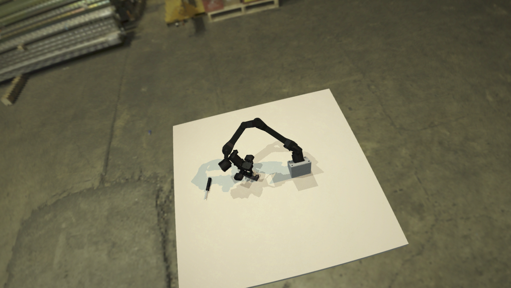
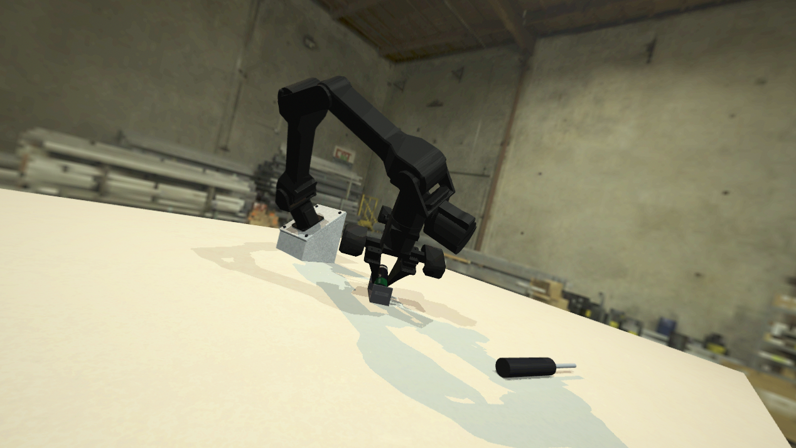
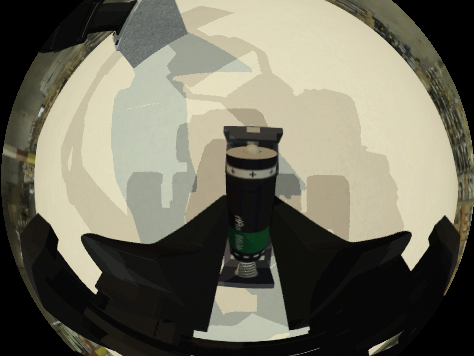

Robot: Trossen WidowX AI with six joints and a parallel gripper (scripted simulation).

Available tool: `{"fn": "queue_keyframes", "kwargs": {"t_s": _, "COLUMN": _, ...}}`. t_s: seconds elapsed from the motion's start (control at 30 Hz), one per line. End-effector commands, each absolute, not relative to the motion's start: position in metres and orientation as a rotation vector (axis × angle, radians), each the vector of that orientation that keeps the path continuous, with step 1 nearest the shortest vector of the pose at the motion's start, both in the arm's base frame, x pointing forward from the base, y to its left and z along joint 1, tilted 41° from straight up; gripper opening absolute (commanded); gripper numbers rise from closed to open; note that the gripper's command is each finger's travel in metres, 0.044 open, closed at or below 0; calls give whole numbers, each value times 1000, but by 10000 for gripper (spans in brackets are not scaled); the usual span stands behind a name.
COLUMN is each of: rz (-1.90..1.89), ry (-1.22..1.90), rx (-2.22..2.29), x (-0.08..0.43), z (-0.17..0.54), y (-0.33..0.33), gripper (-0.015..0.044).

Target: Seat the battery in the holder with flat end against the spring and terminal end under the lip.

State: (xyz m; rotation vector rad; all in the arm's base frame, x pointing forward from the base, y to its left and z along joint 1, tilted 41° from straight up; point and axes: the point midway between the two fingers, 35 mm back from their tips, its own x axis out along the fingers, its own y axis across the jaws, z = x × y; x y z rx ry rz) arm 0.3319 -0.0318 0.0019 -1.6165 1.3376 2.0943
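The battery [image 3: 252, 200] [image 2: 381, 282] is black with a green band. My gripper [image 3: 249, 202] [image 2: 382, 279] is shut on it, one finger on each side. The battery is tilted in the holder [image 3: 230, 135] [image 2: 380, 295], with its terminal end raised and its green, flat end low. In the wrist view, the spring [image 3: 247, 270] shows just beyond the flat end, at the holder's near wall. The terminal end stands in front of the lip end and looks higher than it, not under the lip. Whether the flat end touches the spring is hard to tell. The holder's floor is mostly hidden.
A black-handled tool with a thin metal shaft [image 1: 208, 184] [image 2: 526, 366] lies on the white board [image 1: 293, 228], away from the holder. The arm's grey base block [image 1: 300, 169] [image 2: 320, 245] [image 3: 152, 35] stands on the board on the holder's lip side.
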Motion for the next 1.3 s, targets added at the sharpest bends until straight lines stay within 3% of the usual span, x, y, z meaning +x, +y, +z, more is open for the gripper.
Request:
{"fn": "queue_keyframes", "kwargs": {"t_s": 0.0, "rz": 2076, "ry": 1346, "rx": -1644, "x": 338, "z": 5, "y": -35, "gripper": 83}}
{"fn": "queue_keyframes", "kwargs": {"t_s": 1.27, "rz": 2014, "ry": 1387, "rx": -1787, "x": 339, "z": -1, "y": -36, "gripper": 83}}
